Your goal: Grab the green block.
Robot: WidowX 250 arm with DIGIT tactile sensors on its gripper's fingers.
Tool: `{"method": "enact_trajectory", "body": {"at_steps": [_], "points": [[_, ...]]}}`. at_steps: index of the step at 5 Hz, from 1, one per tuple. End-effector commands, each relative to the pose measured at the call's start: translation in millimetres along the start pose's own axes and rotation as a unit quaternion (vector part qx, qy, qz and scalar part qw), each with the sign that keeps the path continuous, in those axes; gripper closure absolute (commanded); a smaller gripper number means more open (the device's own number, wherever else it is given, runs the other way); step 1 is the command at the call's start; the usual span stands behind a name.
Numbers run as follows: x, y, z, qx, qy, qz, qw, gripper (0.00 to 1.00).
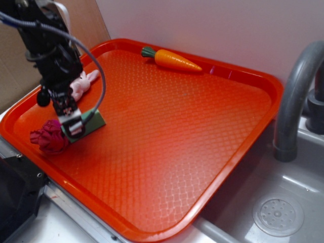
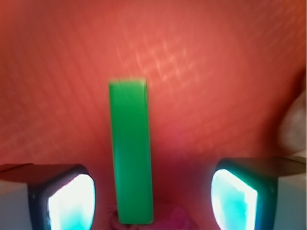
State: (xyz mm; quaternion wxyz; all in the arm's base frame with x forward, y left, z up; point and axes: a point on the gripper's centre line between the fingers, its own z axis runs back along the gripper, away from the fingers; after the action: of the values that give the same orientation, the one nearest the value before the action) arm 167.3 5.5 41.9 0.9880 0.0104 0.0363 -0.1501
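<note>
A WidowX arm reaches down over the left side of a red tray [image 1: 202, 131], its tool [image 1: 73, 124] lowered onto the block [image 1: 95, 121], which lies on the tray's near-left part. In the exterior view the tool covers the left-middle part of the block, so its right half and a sliver of its left end show; the arm's upper part is cut off by the top-left corner. The arm points almost straight down, a grey cable looping round it to the tool.

The wrist view shows the tool [image 2: 153, 194] released, its two fingers [image 2: 72, 199] well apart on either side of the block [image 2: 130, 153], neither touching it. The block runs lengthwise between them, away from the camera, flat on the tray [image 2: 216, 72]. The view is blurred and the fingers are cut off by the lower edge.

A crumpled dark-red cloth [image 1: 49, 136] sits just left of the tool, partly behind it. A pink bunny [image 1: 83, 83] lies just beyond, half hidden by the arm. A carrot [image 1: 174, 59] rests near the far rim, well apart from the block. A grey tap [image 1: 296, 96] and a sink [image 1: 278, 215] are cut off at right.
</note>
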Motion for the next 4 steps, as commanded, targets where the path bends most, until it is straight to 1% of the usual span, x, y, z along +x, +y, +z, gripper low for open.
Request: {"method": "enact_trajectory", "body": {"at_steps": [1,2,3,4], "points": [[2,8,-12,0.039,0.016,0.025,0.999,1.0],[8,4,-9,0.063,0.013,0.024,0.998,1.0],[15,5,8,0.058,-0.002,0.037,0.998,1.0],[25,6,16,0.058,-0.011,0.033,0.998,1.0]]}}
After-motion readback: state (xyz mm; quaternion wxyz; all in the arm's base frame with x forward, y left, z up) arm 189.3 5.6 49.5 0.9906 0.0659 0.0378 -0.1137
